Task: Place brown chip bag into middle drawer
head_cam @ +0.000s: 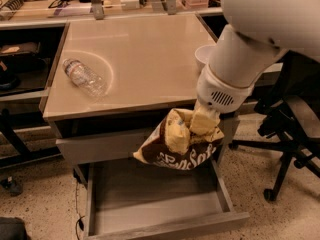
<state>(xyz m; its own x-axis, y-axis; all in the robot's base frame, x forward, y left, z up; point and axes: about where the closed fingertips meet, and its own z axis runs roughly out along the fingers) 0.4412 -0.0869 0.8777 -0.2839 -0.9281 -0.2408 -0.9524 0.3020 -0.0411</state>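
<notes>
My gripper [192, 129] is shut on the brown chip bag [175, 151], a crinkly dark brown foil bag with a pale yellow end and white lettering. It holds the bag in the air in front of the table's edge, above the open middle drawer [150, 204]. The drawer is pulled out, wide and shallow, with a flat grey floor and nothing lying in it. The bag hangs tilted, its brown end pointing down and left. My white arm [250, 49] comes in from the upper right.
A clear plastic bottle [85, 77] lies on the beige table top [140, 54]. A white bowl [205, 56] stands by my arm. A black office chair [292, 134] stands at the right. Shelving stands at the left.
</notes>
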